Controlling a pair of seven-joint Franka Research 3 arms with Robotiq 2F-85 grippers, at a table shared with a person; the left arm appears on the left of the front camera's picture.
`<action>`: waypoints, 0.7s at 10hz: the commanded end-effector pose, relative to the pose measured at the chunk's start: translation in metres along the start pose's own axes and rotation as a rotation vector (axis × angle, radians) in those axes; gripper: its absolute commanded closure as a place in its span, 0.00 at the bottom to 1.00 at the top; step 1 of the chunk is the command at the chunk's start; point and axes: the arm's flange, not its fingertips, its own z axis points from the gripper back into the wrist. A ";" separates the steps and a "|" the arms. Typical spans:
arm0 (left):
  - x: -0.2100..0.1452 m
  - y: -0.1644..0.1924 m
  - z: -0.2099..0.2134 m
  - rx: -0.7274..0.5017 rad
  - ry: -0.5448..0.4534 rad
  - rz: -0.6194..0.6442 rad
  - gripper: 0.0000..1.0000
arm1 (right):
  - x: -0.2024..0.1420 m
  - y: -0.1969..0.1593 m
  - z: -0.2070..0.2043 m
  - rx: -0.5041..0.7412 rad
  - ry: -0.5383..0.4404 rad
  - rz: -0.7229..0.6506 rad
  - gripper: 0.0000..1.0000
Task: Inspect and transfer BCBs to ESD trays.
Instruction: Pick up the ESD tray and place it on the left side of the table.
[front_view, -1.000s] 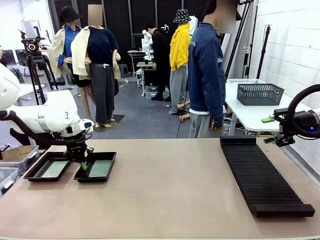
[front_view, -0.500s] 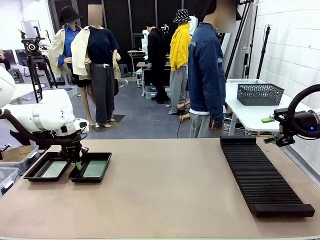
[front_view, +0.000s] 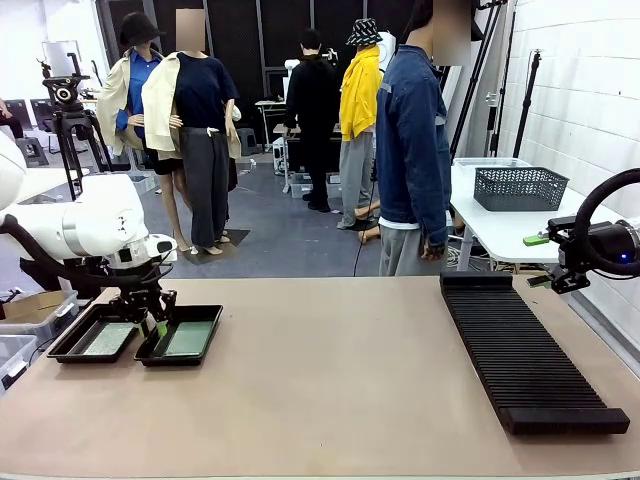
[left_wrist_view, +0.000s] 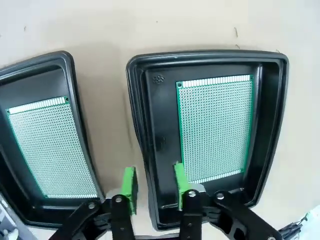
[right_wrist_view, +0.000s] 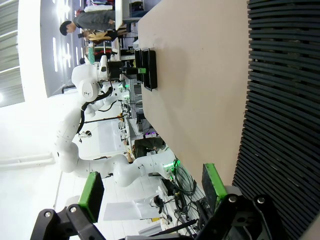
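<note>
front view:
L gripper (front_view: 158, 322): over left wall of the right tray (front_view: 203, 351), at the table's (front_view: 330, 400) left edge, far half. Jaws look parted, nothing in them.
trays: right tray + left tray (front_view: 70, 347) side by side, close, gap between unclear from here. One green BCB flat on each floor: (front_view: 187, 339) and (front_view: 108, 337).
rack (front_view: 525, 355): long ribbed black, runs near-to-far by the table's right edge.
R gripper (front_view: 541, 260): off the table's right far corner, in the air, well apart from the trays; green pads visible, grip state can't tell from here.
person (front_view: 412, 150): stands at far edge, denim jacket.

L wrist view:
L fingers (left_wrist_view: 129, 184): parted, straddling the right tray's (left_wrist_view: 145, 150) wall — one pad outside in the gap between trays, other inside. Not clamped, holding nothing.
BCB (left_wrist_view: 215, 130): flat in right tray. 2nd BCB (left_wrist_view: 50, 145) flat in left tray (left_wrist_view: 70, 75). Trays apart, bare table between.

R wrist view:
R fingers (right_wrist_view: 91, 195): spread wide, empty.
rack (right_wrist_view: 282, 100): fills the right side; both trays (right_wrist_view: 149, 67) far off at the table's end.
</note>
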 end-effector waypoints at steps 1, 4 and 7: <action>-0.010 0.002 0.019 0.009 -0.015 -0.026 0.00 | -0.002 0.002 -0.003 -0.009 -0.009 -0.012 0.00; -0.015 -0.003 0.038 0.001 -0.063 -0.028 0.00 | -0.002 0.002 -0.003 -0.009 -0.009 -0.012 0.00; -0.009 -0.002 0.041 -0.038 -0.082 0.008 0.00 | -0.002 0.002 -0.003 -0.009 -0.009 -0.012 0.00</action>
